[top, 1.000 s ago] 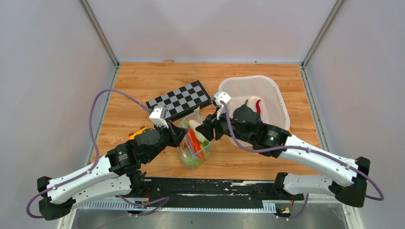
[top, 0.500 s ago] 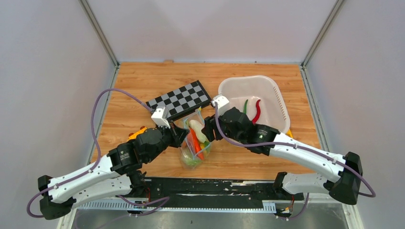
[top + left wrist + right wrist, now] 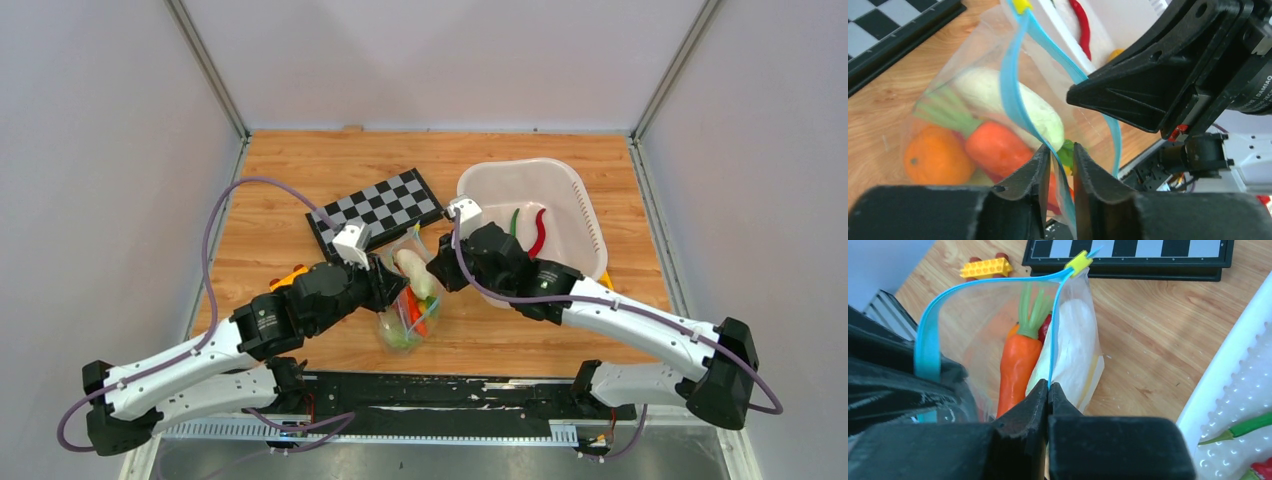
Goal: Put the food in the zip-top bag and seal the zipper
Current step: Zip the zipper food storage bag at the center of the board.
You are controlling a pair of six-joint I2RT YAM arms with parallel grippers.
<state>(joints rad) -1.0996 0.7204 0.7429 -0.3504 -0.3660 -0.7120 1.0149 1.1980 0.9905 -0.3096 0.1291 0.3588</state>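
While the zip-top bag (image 3: 404, 305) rests on the desk (image 3: 290, 170) between the two arms, its mouth stands open at the teal zipper (image 3: 927, 342). The left jaws are slightly open around one lip and the right jaws are clenched on the other. Inside lie an orange (image 3: 933, 156), a carrot (image 3: 1015, 365), a white radish (image 3: 1074, 335) and something green at the bottom. A green pepper (image 3: 514, 221) and a red pepper (image 3: 540, 232) lie in the white basket (image 3: 585, 215) just right of the bag, so the loading step looks unfinished. Next, I judge, one arm must release its lip and fetch a pepper while the other keeps the mouth up; the freed lip may sag shut. Sealing with the yellow slider (image 3: 1079, 262) comes last.
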